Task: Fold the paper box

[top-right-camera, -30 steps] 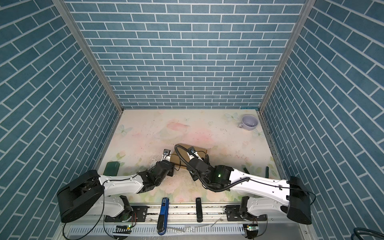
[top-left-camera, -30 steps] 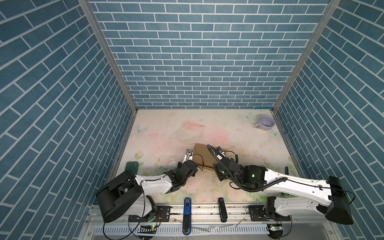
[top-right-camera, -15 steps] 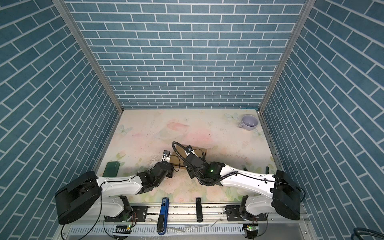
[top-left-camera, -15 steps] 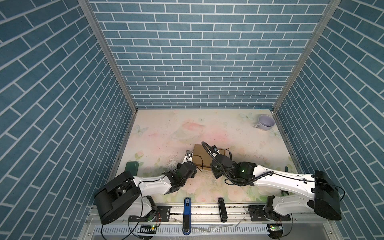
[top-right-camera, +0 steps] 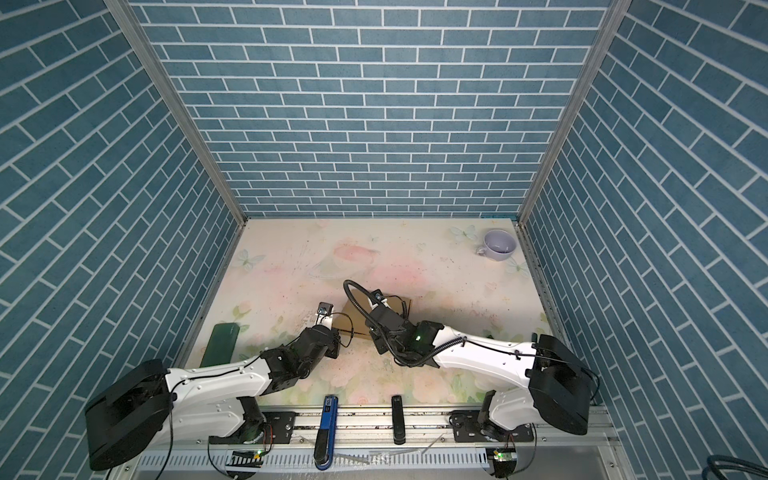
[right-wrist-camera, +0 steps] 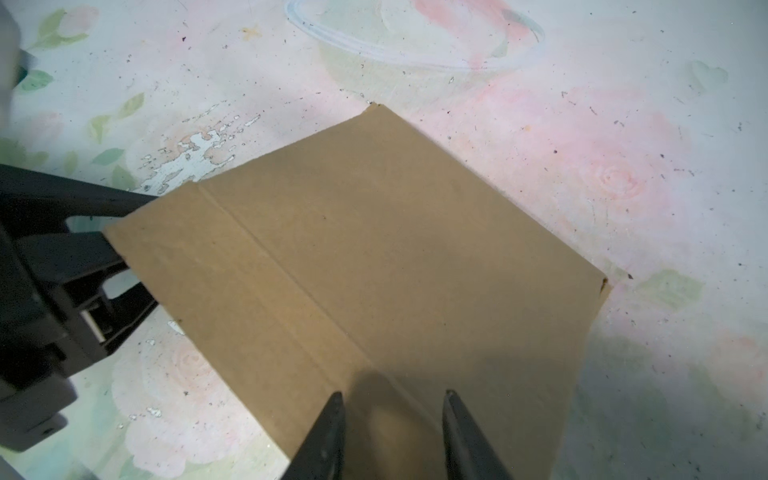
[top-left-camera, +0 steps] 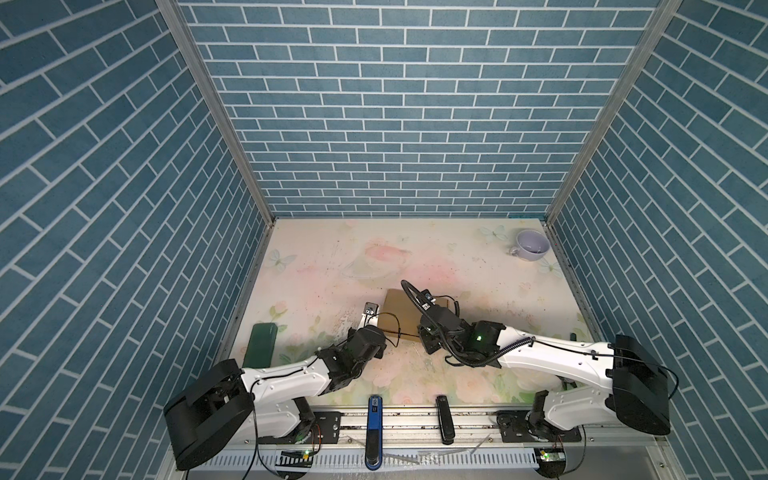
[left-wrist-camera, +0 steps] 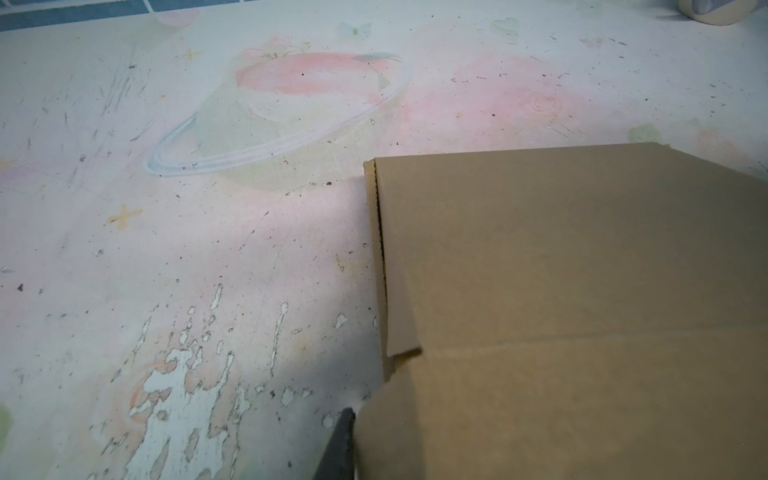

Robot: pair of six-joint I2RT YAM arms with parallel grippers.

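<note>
Brown paper box [right-wrist-camera: 374,257], left gripper [top-left-camera: 371,322] low beside, right gripper [right-wrist-camera: 392,401] above.

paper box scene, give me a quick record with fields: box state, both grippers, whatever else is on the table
paper box: brown cardboard, lying on the table, near the middle
lid: down over the base
front flap: sticks out past the crease, not tucked
left gripper: jaws apart, astride the flap's corner
right gripper: open, over one end of the crease; contact unclear
mug: pale, upright, far right corner
green block: by the left edge, untouched
</note>
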